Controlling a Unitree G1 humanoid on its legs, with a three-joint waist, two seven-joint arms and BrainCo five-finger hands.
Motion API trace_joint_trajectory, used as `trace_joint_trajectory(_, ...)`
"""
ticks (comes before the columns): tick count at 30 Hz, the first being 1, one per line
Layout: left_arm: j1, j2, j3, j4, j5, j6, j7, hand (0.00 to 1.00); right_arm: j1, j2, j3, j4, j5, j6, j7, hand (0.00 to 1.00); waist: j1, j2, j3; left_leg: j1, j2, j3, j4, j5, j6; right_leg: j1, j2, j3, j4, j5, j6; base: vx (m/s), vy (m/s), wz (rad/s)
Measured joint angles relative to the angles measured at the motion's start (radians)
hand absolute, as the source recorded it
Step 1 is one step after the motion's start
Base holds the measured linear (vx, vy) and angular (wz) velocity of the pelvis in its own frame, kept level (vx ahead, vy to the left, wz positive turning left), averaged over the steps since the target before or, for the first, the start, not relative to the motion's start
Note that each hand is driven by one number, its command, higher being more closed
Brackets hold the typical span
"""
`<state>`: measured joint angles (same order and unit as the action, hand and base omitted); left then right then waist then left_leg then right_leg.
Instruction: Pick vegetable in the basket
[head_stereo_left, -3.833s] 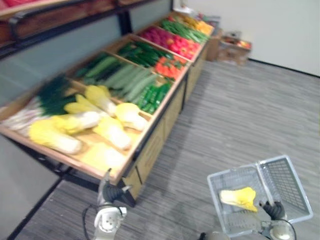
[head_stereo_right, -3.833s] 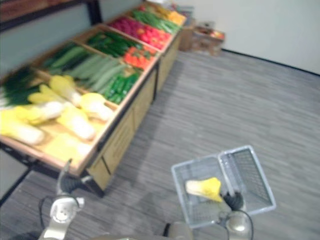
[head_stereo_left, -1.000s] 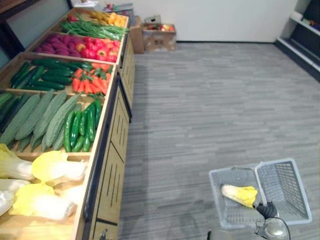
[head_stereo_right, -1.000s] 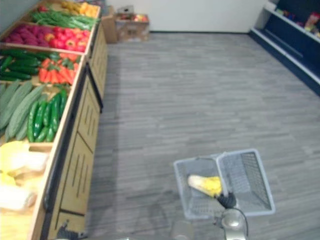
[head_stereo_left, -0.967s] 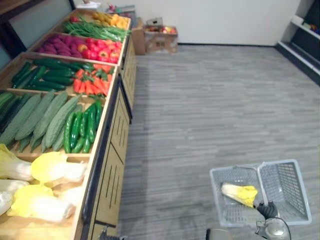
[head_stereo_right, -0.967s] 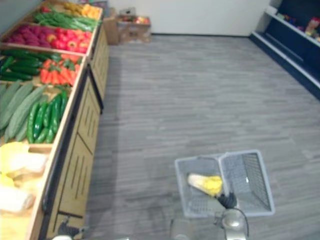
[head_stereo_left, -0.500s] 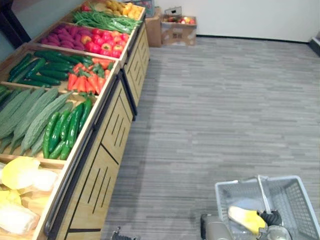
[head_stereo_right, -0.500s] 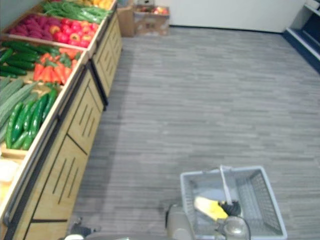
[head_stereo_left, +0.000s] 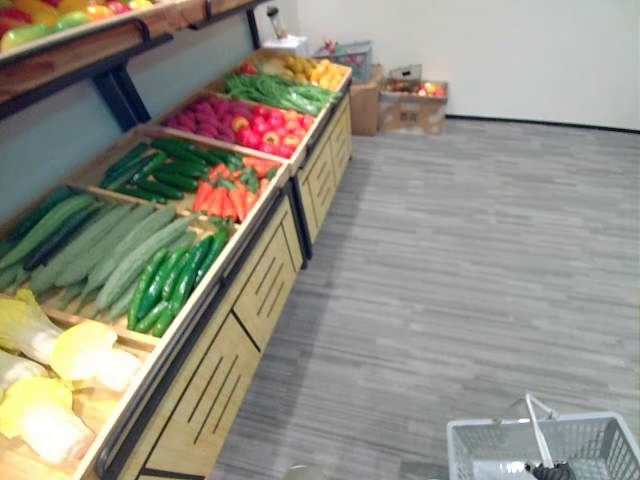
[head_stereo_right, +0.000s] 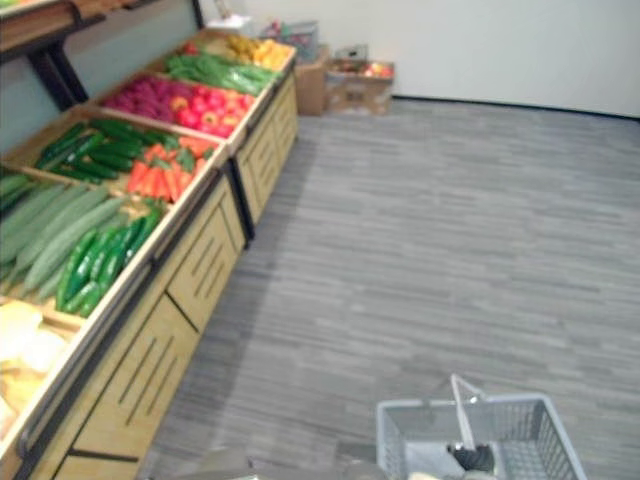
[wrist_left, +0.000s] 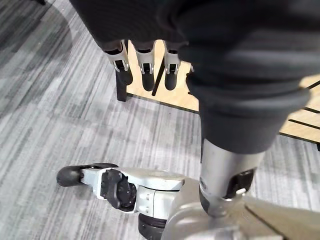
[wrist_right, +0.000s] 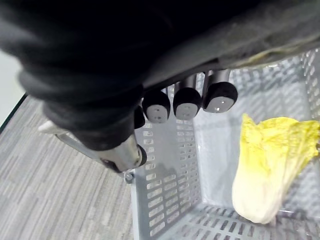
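Basket (head_stereo_left: 490, 428): grey mesh, carried by right hand (wrist_right: 186, 104), fingers curled round its handle (head_stereo_left: 536, 430). Cabbage (wrist_right: 272, 165): lying inside basket. Left hand (wrist_left: 145, 65): fingers relaxed, empty, low beside stand (head_stereo_left: 250, 290). Handling advice: keep basket level; bring left hand up over the stand's vegetables (head_stereo_left: 165, 285).

Left hand (wrist_left: 142, 30) hangs, fingers (wrist_left: 145, 65) relaxed — right hand (wrist_right: 187, 97) curled round handle (head_stereo_left: 536, 428).
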<state>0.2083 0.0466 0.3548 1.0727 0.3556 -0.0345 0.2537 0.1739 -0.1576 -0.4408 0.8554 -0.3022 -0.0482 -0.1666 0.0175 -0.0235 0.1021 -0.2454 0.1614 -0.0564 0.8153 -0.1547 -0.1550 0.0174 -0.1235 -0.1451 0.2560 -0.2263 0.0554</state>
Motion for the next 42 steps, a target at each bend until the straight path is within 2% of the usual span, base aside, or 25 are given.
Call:
trace_joint_trajectory(4,-0.009,-0.007,0.003,0.0,-0.002,0.0,0.009,0.0,-0.004,0.019,-0.021,-0.028,0.007,0.0,-0.008,1.0,0.0,0.012,0.008,-0.009,0.003,0.048,-0.489,0.022,0.04,0.036,-0.022,-0.009,-0.049,-0.013,0.019,0.15,0.191,0.07)
trace_joint_trajectory(5,-0.011,-0.017,0.003,0.0,-0.002,0.0,0.01,0.0,0.004,0.016,-0.003,-0.049,0.006,0.0,-0.013,1.0,0.005,0.032,0.016,-0.011,0.01,0.048,-0.634,0.058,0.045,0.046,-0.024,-0.012,-0.043,-0.035,0.051,0.14,0.234,0.05)
trace_joint_trajectory(6,-0.011,-0.025,0.003,0.0,-0.002,0.0,0.01,0.0,0.009,0.011,0.007,-0.058,0.007,0.0,-0.016,1.0,0.008,0.044,0.017,-0.011,0.014,0.049,-0.655,0.069,0.043,0.051,-0.024,-0.011,-0.04,-0.044,0.065,0.25,0.402,-0.1)
trace_joint_trajectory(7,-0.005,-0.031,0.005,0.001,-0.002,0.001,0.012,0.0,0.009,0.013,0.027,-0.058,0.006,0.0,-0.019,1.0,0.016,0.044,0.014,-0.007,0.012,0.079,-0.623,0.131,0.034,0.074,-0.037,0.008,-0.048,-0.057,0.081,0.18,0.285,-0.19)
trace_joint_trajectory(8,0.005,-0.03,0.007,0.001,-0.002,0.001,0.012,0.0,0.007,0.021,0.043,-0.058,0.006,0.0,-0.019,1.0,0.022,0.037,0.012,-0.003,0.0,0.101,-0.602,0.133,0.035,0.086,-0.053,0.021,-0.059,-0.059,0.084,0.31,0.413,-0.46)
trace_joint_trajectory(9,0.011,-0.013,0.005,-0.001,0.0,0.0,0.012,0.0,-0.002,0.042,0.082,-0.059,0.007,-0.004,-0.015,1.0,0.037,-0.002,0.004,-0.001,-0.038,0.149,-0.564,0.087,0.051,0.1,-0.097,0.061,-0.096,-0.059,0.08,0.22,0.253,-0.43)
trace_joint_trajectory(10,0.011,-0.006,0.005,-0.002,0.001,0.0,0.012,0.0,-0.009,0.05,0.09,-0.06,0.007,-0.008,-0.011,1.0,0.041,-0.016,-0.001,-0.009,-0.05,0.166,-0.548,0.068,0.056,0.098,-0.11,0.085,-0.103,-0.057,0.078,0.34,0.354,-0.45)
trace_joint_trajectory(12,0.005,0.015,0.002,0.002,0.002,0.0,0.011,0.0,-0.042,0.065,0.095,-0.043,0.006,-0.009,0.004,1.0,0.038,-0.04,-0.016,-0.02,-0.085,0.187,-0.536,0.034,0.075,0.069,-0.139,0.149,-0.08,0.004,0.081,0.3,0.281,-0.14)
trace_joint_trajectory(15,0.008,0.025,-0.031,0.002,0.003,0.001,0.006,0.0,-0.077,0.058,0.082,0.011,0.008,-0.008,0.008,1.0,0.046,-0.039,-0.014,0.082,-0.112,0.216,-0.625,0.027,0.097,-0.059,-0.142,0.247,0.209,0.103,0.085,0.28,0.253,-0.17)
trace_joint_trajectory(16,0.014,0.034,-0.048,0.002,0.003,0.001,0.005,0.0,-0.085,0.06,0.08,0.019,0.014,-0.008,0.008,1.0,0.04,-0.041,-0.012,0.124,-0.122,0.218,-0.653,0.026,0.102,-0.107,-0.142,0.266,0.328,0.161,0.084,0.27,0.228,-0.07)
trace_joint_trajectory(17,0.02,0.044,-0.083,0.001,0.003,0.001,0.003,0.0,-0.089,0.06,0.074,0.018,0.037,-0.018,0.009,1.0,0.032,-0.044,-0.007,0.183,-0.134,0.216,-0.677,0.017,0.119,-0.15,-0.138,0.285,0.454,0.27,0.085,0.23,0.17,0.07)
trace_joint_trajectory(18,0.02,0.047,-0.094,0.0,0.003,0.001,0.002,0.0,-0.093,0.059,0.074,0.016,0.039,-0.024,0.009,1.0,0.025,-0.024,-0.007,0.207,-0.134,0.215,-0.683,0.01,0.133,-0.159,-0.132,0.295,0.501,0.308,0.085,0.26,0.135,0.17)
trace_joint_trajectory(19,0.012,0.053,-0.114,-0.003,0.003,0.001,0.002,0.0,-0.099,0.06,0.078,0.016,0.035,-0.03,0.013,1.0,0.019,-0.03,-0.002,0.242,-0.135,0.21,-0.682,-0.007,0.159,-0.182,-0.117,0.292,0.598,0.293,0.08,0.36,0.129,0.21)
trace_joint_trajectory(20,0.0,0.073,-0.118,-0.011,0.003,0.0,0.002,0.0,-0.107,0.059,0.084,0.016,0.035,-0.031,0.02,1.0,0.022,-0.036,0.002,0.272,-0.135,0.204,-0.686,-0.019,0.17,-0.217,-0.103,0.268,0.668,0.219,0.073,0.3,0.092,0.23)
trace_joint_trajectory(22,-0.02,0.084,-0.113,-0.013,0.003,0.0,0.002,0.0,-0.124,0.059,0.084,0.017,0.036,-0.037,0.02,1.0,0.017,-0.043,0.009,0.311,-0.131,0.182,-0.707,-0.024,0.174,-0.259,-0.081,0.193,0.665,0.118,0.045,0.3,0.004,0.29)
trace_joint_trajectory(24,-0.029,0.082,-0.104,-0.016,0.002,0.0,0.002,0.0,-0.142,0.058,0.081,0.017,0.036,-0.044,0.02,1.0,0.014,-0.036,0.019,0.35,-0.108,0.175,-0.726,-0.033,0.168,-0.278,-0.049,0.134,0.547,0.079,0.023,0.29,-0.067,0.23)
trace_joint_trajectory(27,-0.044,0.073,-0.069,-0.018,0.003,0.0,0.001,0.0,-0.152,0.063,0.075,0.021,0.038,-0.043,0.02,1.0,0.013,-0.027,0.026,0.375,-0.062,0.146,-0.723,-0.07,0.129,-0.274,-0.005,0.101,0.208,0.094,0.033,0.26,-0.161,0.29)
trace_joint_trajectory(28,-0.052,0.072,-0.048,-0.018,0.003,0.001,0.001,0.0,-0.153,0.069,0.074,0.02,0.04,-0.04,0.02,1.0,0.013,-0.04,0.033,0.384,-0.056,0.131,-0.72,-0.088,0.104,-0.271,-0.008,0.109,0.075,0.121,0.053,0.35,-0.353,0.32)
trace_joint_trajectory(29,-0.06,0.072,-0.027,-0.018,0.005,0.003,0.001,0.0,-0.15,0.08,0.071,0.02,0.04,-0.038,0.02,1.0,0.013,-0.062,0.037,0.396,-0.051,0.121,-0.707,-0.117,0.071,-0.256,-0.014,0.126,-0.01,0.211,0.068,0.3,-0.312,0.29)
trace_joint_trajectory(30,-0.066,0.069,-0.013,-0.016,0.009,0.006,0.001,0.0,-0.151,0.08,0.065,0.019,0.04,-0.034,0.02,1.0,0.014,-0.049,0.044,0.407,-0.03,0.116,-0.697,-0.131,0.058,-0.245,0.006,0.112,-0.005,0.227,0.059,0.36,-0.407,0.16)
trace_joint_trajectory(32,-0.073,0.016,0.014,-0.017,0.012,0.009,-0.001,0.0,-0.153,0.078,0.047,0.01,0.039,-0.023,0.017,1.0,0.014,-0.008,0.044,0.415,0.027,0.126,-0.7,-0.132,0.042,-0.259,0.058,0.077,0.064,0.164,0.024,0.32,-0.341,0.06)
trace_joint_trajectory(34,-0.087,-0.003,0.015,-0.016,0.012,0.009,-0.002,0.0,-0.152,0.08,0.032,0.009,0.045,-0.021,0.017,1.0,0.013,-0.002,0.041,0.429,0.034,0.12,-0.728,-0.107,0.006,-0.289,0.057,0.068,0.144,0.103,0.011,0.24,-0.254,0.17)
trace_joint_trajectory(37,-0.088,-0.001,0.045,-0.018,0.017,0.004,-0.004,0.0,-0.136,0.078,0.014,0.014,0.044,-0.019,0.014,1.0,0.011,-0.003,0.028,0.439,0.035,0.09,-0.738,-0.047,0.0,-0.284,0.046,0.039,0.192,0.023,0.0,0.24,-0.242,0.3)
trace_joint_trajectory(40,-0.076,-0.006,0.044,-0.017,0.012,0.003,-0.004,0.0,-0.124,0.077,0.016,0.029,0.039,-0.012,0.013,1.0,0.011,0.005,0.017,0.354,0.055,0.024,-0.58,-0.03,-0.002,-0.219,0.058,-0.011,0.127,0.012,-0.014,0.29,-0.201,0.46)
trace_joint_trajectory(42,-0.062,-0.006,0.044,-0.019,0.001,0.001,-0.002,0.0,-0.111,0.074,0.016,0.053,0.039,-0.006,0.011,1.0,0.01,0.01,0.014,0.236,0.058,-0.039,-0.333,0.007,-0.04,-0.151,0.066,-0.046,0.086,0.009,-0.032,0.29,-0.181,0.42)
